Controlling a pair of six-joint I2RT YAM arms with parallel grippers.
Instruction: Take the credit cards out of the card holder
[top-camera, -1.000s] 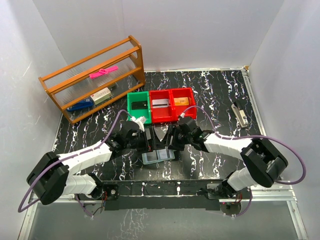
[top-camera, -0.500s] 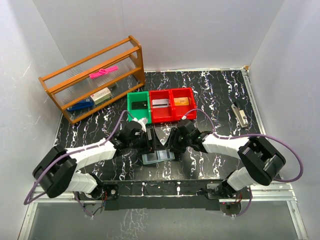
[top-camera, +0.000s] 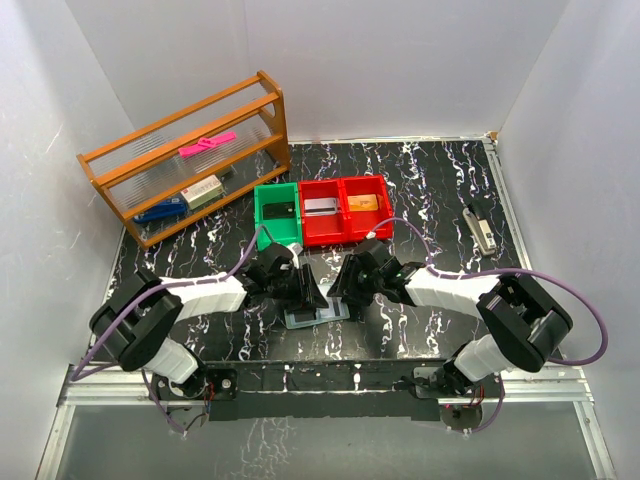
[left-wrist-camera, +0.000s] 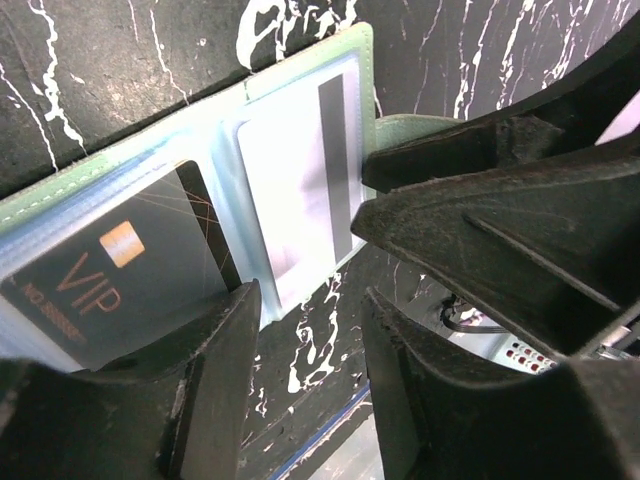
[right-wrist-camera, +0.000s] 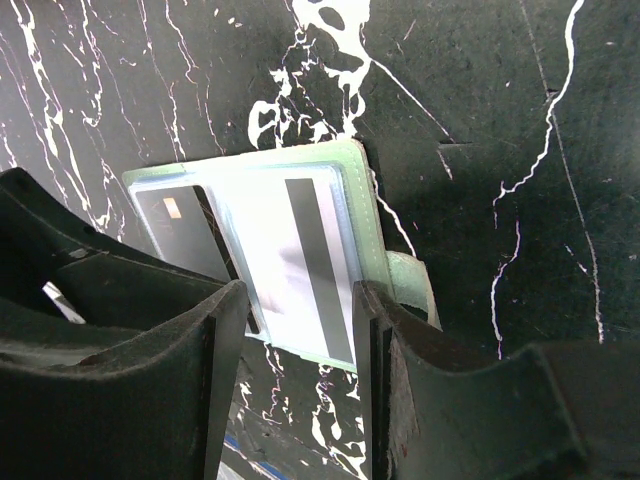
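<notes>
Card holder (left-wrist-camera: 300, 200) half-hidden beneath parted left fingers (left-wrist-camera: 200, 400); right fingers (right-wrist-camera: 150, 380) straddle it, grip unclear.

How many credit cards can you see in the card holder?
2: a dark VIP card in one half of the holder, a white striped card in the other half. More may hide behind them.

A slim bifold card holder (right-wrist-camera: 361, 215), pale blue-grey inside with grey-green edging, is being seen lying open on the black, white-veined marble tabletop (right-wrist-camera: 480, 120). A whitish card (right-wrist-camera: 262, 250) with a dark stripe is being carried in its right sleeve, and a dark card (right-wrist-camera: 180, 232) with a small orange chip in its left. The holder's near edge is being straddled by the right gripper (right-wrist-camera: 300, 312), whose black fingers (right-wrist-camera: 130, 385) are being held apart.
</notes>
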